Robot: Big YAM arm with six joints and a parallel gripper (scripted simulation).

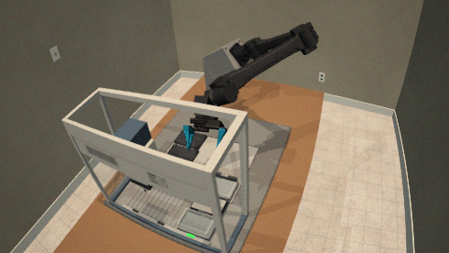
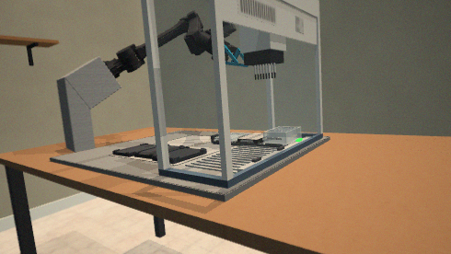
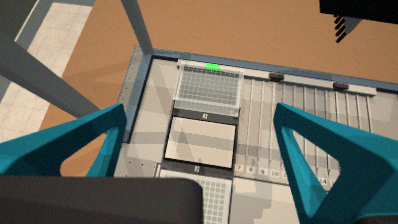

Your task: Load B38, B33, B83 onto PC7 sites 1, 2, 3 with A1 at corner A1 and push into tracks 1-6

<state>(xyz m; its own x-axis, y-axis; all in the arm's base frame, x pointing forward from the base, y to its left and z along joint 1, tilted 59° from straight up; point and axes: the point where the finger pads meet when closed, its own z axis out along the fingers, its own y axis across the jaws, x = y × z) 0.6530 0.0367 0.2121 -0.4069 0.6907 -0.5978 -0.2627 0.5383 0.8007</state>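
Teal fingers of the end effector (image 3: 200, 155) stand fully spread, released, grasping nothing, high above the row of plate nests. The wrist view shows below it a clear gridded plate (image 3: 209, 86) beside a lit green lamp (image 3: 213, 66), then a nest (image 3: 200, 141) with a plain pale floor. The exterior view shows dark carrier PC7 (image 2: 158, 151) lying on the apron outside the rails (image 2: 239, 156), on the counter (image 2: 368, 184).

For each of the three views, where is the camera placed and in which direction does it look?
Top: high above, looking down at the white frame; arm and open gripper show.
Exterior: beside the table, looking sideways; arm and grey pedestal show.
Wrist: on the gripper, looking down at the plate nests; teal fingers show.
All share the green lamp.
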